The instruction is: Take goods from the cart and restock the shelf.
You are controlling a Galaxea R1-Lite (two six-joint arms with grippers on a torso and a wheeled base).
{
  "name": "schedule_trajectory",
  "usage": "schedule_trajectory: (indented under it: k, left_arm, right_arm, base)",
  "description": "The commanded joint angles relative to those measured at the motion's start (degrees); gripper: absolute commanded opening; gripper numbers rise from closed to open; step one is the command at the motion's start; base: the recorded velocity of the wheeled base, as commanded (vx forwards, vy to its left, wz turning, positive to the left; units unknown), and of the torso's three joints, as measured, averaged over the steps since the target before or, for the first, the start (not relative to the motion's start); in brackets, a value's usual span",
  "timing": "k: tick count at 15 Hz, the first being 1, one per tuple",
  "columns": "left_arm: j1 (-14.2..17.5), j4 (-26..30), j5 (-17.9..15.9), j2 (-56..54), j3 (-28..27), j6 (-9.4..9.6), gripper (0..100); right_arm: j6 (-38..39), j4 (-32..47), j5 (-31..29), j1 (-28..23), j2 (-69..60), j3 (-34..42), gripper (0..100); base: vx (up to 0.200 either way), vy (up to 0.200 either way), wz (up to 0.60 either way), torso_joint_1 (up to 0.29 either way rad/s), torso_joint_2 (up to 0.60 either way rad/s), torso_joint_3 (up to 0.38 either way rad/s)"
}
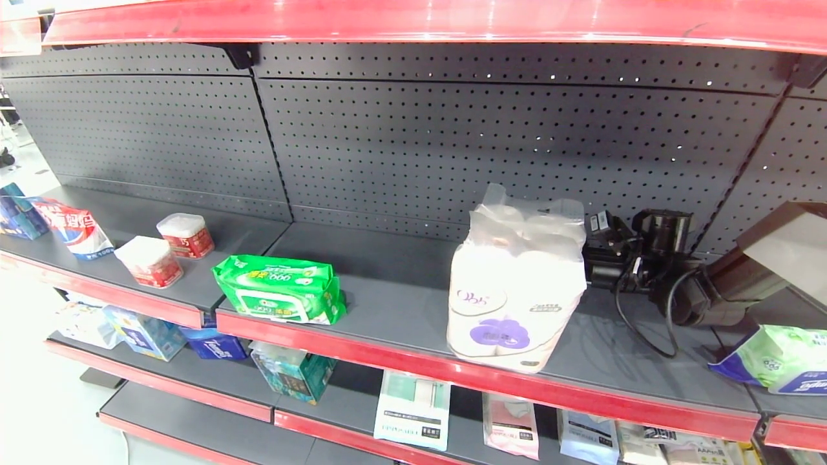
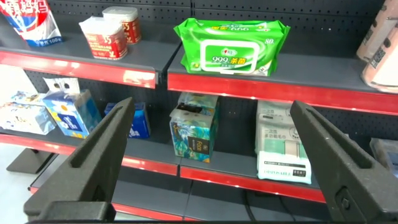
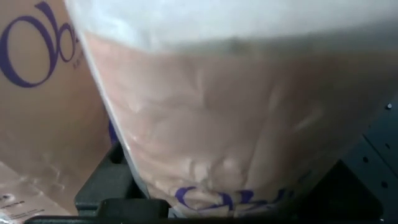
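Observation:
A white toilet roll pack with purple print stands upright on the grey shelf, close to its red front edge. My right gripper is at the pack's upper right side, shut on it, and the arm lies over the shelf from the right. The pack's wrap presses close against the right wrist camera. My left gripper hangs open in front of the shelves with nothing between its fingers, below the level of a green wet wipes pack.
Two red-and-white tubs and a red-blue pack sit on the shelf's left section. A green-white pack lies at the far right. The lower shelf holds tissue boxes and flat packs. Bare board lies between wipes and rolls.

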Motion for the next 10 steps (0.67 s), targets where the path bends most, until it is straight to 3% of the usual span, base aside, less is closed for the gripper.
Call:
schedule_trajectory:
  k: [1, 10]
  left_arm:
    - [0.0, 0.0, 0.0, 0.0, 0.0, 0.0, 100]
    - [0.0, 0.0, 0.0, 0.0, 0.0, 0.0, 100]
  right_arm:
    - [0.0, 0.0, 0.0, -0.4, 0.2, 0.1, 0]
    - [0.5, 0.0, 2.5, -0.5, 0.3, -0.5, 0]
  base:
    - [0.0, 0.0, 0.0, 0.0, 0.0, 0.0]
    - [0.0, 0.0, 0.0, 0.0, 0.0, 0.0]
